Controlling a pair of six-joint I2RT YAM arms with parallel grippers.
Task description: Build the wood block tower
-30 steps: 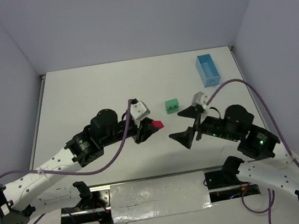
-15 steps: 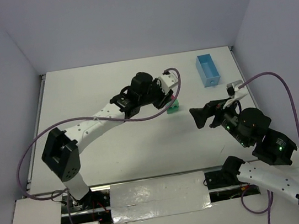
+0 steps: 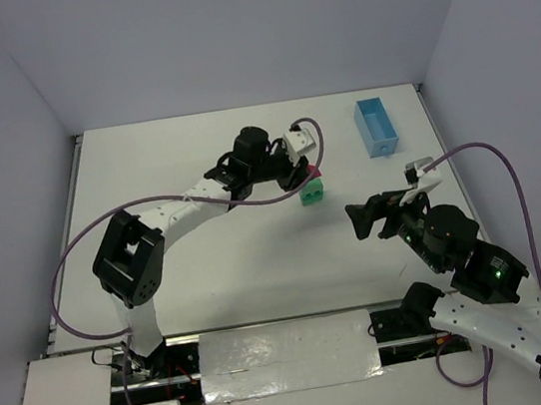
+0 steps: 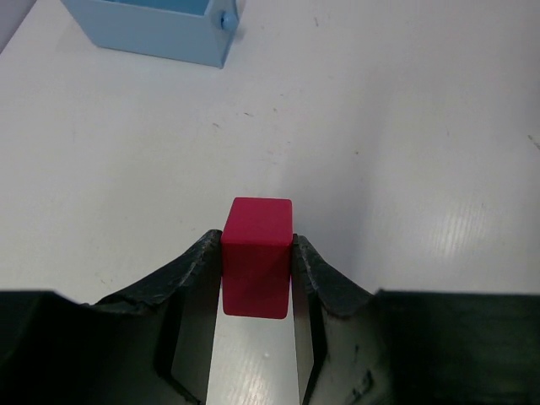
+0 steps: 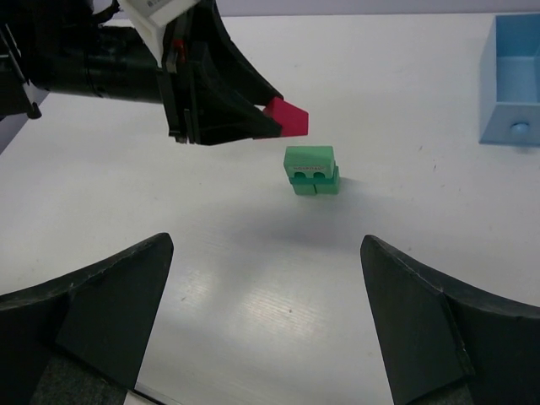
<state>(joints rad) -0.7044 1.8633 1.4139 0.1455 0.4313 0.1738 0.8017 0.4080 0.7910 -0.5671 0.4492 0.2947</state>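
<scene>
Jaws of left gripper clamped on red block right by green stack on white surface, right gripper spread wide, holding nothing, well apart; left wrist: red block pinched both sides, blue tray beyond; right wrist: red block airborne at stack's upper left, gap visible.

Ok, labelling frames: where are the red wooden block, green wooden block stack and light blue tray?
red wooden block point(image 4: 256, 257), left wrist view, front face.
green wooden block stack point(image 5: 310, 162), right wrist view, upper block.
light blue tray point(image 5: 498, 122), right wrist view, near wall.
</scene>
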